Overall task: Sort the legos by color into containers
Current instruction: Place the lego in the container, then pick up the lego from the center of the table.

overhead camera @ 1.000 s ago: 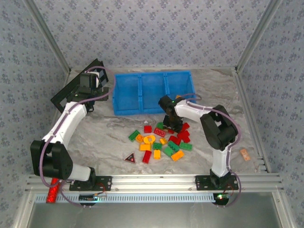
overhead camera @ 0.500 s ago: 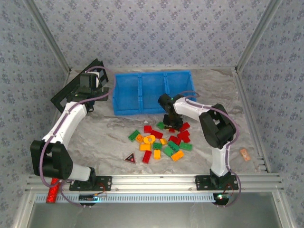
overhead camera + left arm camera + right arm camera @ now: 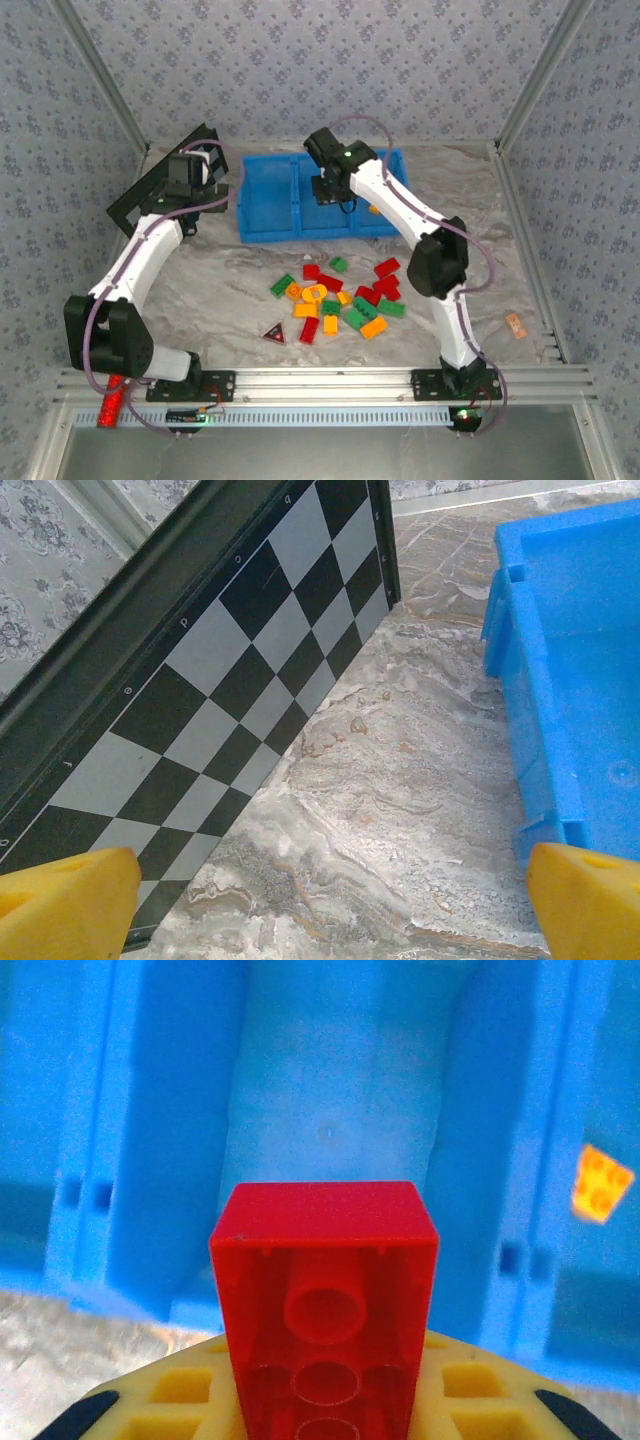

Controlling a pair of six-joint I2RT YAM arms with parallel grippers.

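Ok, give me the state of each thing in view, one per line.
left gripper: open, empty.
right gripper: shut on the red brick, over the blue bin.
red brick: held, lifted.
blue bin: one orange brick in its right compartment.
loose legos: unsorted on the table.

Top view overhead; wrist views close (seemingly angled down), share bin (image 3: 280, 231).

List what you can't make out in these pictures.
- Right wrist view: red brick is cut off by the bottom edge.
- Left wrist view: blue bin runs off the right edge, other compartments unseen.
- Top view: orange piece at far right, too small to identify.
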